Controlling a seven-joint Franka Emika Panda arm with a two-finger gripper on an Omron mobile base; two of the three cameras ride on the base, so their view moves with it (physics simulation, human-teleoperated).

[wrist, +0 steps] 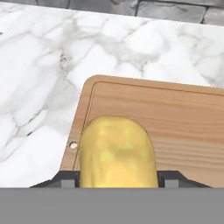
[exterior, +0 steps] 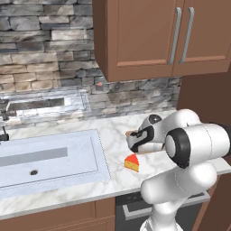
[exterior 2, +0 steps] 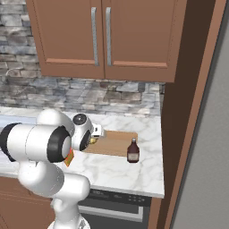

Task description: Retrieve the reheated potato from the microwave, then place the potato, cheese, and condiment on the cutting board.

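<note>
The end effector (wrist: 118,178) is closed on the potato (wrist: 117,151), its two dark fingertips (wrist: 65,179) pressed against either side of the yellowish lump, and it hangs over the left end of the cutting board (wrist: 175,127), near the corner with the small hole. In the right base view the board (exterior 2: 117,142) lies on the marble table (exterior 2: 120,172) with the condiment (exterior 2: 133,151) standing upright just at its front right edge. The cheese (exterior: 132,162) sits on the table (exterior: 113,135) beside the sink (exterior: 45,158), in front of the arm's wrist.
</note>
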